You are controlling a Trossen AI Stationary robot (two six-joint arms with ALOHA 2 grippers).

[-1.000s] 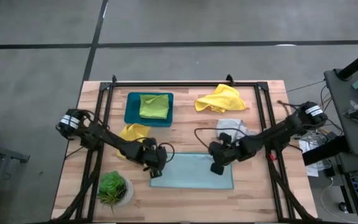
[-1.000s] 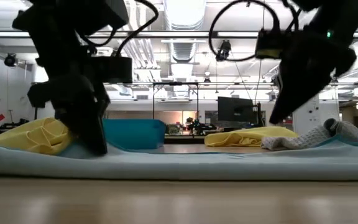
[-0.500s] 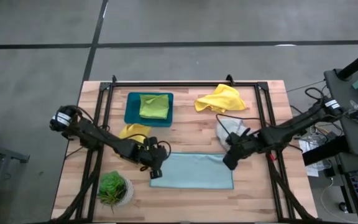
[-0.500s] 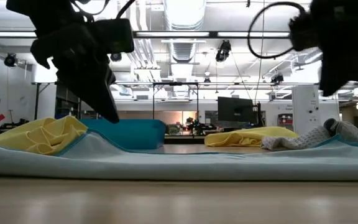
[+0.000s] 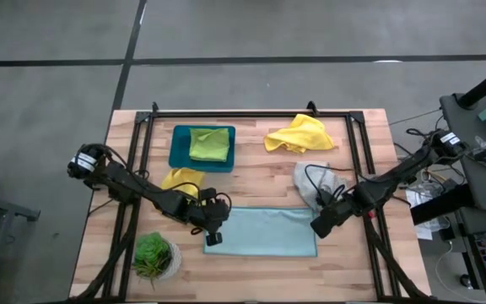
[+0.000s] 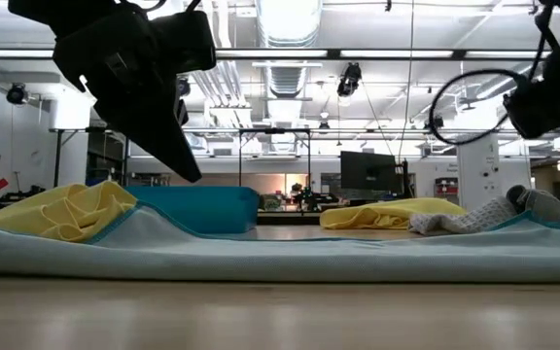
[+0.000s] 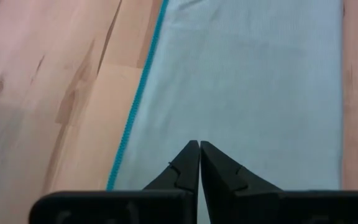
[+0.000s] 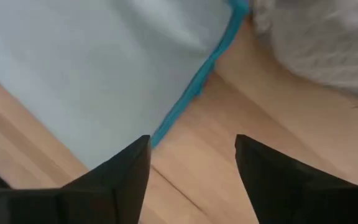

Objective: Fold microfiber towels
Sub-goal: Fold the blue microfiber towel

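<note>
**Both pincers off the blue towel, fold half made**

Since a second ago, the right pincer [image 5: 321, 226] has drawn back from the middle of the light blue towel [image 5: 264, 233] to its right edge and spread its jaws wide; the wrist view shows bare table between its fingers [image 8: 120, 177], with nothing held. Over the same second the left pincer [image 5: 213, 237] has lifted off the towel's left end; it now hangs just above that end with its jaws pressed together, empty.

That towel lies as a long flat strip near the front middle of the table [image 5: 344, 160], teal hem showing along its edges. It looks folded once, so a second fold seems due.

What could go wrong: the towel's left end humps up against the yellow towel [image 5: 181, 179] lying beside it, so a grasp there could catch both cloths. At the right end the pale grey towel [image 5: 315, 179] sits close to the blue corner, and a wide pincer coming down could snag it instead. A shut pincer pushing on loose cloth may also drag the strip askew.

Around: a second yellow towel [image 5: 299, 133] lies bunched at the far right, a lime green towel [image 5: 210, 143] rests inside the teal tray [image 5: 177, 152] at the far left, and a potted plant [image 5: 153, 255] stands at the near left, close to the left arm's path.
</note>
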